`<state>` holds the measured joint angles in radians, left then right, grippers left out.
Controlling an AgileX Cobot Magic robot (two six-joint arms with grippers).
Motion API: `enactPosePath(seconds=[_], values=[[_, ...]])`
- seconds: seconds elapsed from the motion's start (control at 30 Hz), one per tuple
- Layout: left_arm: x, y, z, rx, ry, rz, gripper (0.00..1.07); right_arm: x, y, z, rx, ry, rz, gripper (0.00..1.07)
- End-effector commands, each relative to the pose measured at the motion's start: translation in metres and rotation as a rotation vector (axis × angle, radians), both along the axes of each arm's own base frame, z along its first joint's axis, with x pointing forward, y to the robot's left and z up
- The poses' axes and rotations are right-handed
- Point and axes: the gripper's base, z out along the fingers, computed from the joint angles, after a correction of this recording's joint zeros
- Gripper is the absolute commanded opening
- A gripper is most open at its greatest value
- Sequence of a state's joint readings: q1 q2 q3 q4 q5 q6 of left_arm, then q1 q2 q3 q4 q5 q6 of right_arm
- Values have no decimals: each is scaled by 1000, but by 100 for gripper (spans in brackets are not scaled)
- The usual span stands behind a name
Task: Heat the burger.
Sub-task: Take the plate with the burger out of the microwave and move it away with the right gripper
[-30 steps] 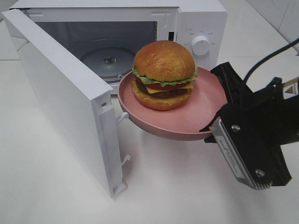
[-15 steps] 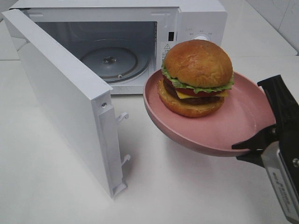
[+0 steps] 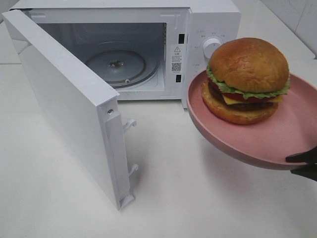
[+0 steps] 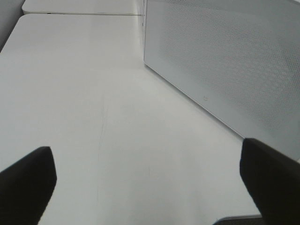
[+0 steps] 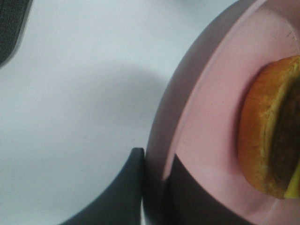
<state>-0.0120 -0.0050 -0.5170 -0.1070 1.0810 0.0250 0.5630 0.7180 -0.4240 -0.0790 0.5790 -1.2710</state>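
Beside microwave, burger, plate seemingly pinched

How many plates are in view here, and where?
1. The pink plate is held off the table in the right hand, in front of the microwave's control panel, carrying the burger.

Microwave: you see it white, at the back of the table; control knob on its right panel
Door: swung wide open toward you
Turntable: round glass, bare
Plate: pink, raised above the table
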Motion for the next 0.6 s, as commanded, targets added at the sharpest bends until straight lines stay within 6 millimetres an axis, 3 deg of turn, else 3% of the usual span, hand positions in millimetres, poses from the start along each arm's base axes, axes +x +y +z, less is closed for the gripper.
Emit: enactPosePath(seconds=[0.03, 0.2, 0.6], values=[[0, 0, 1, -3, -15, 2, 100, 3, -6, 8, 21, -70, -93, 1], [0, 0, 1, -3, -15, 2, 100, 4, -10, 8, 18, -70, -154, 1], [0, 0, 1, -3, -15, 2, 100, 10, -34, 10, -21, -104, -503, 2]])
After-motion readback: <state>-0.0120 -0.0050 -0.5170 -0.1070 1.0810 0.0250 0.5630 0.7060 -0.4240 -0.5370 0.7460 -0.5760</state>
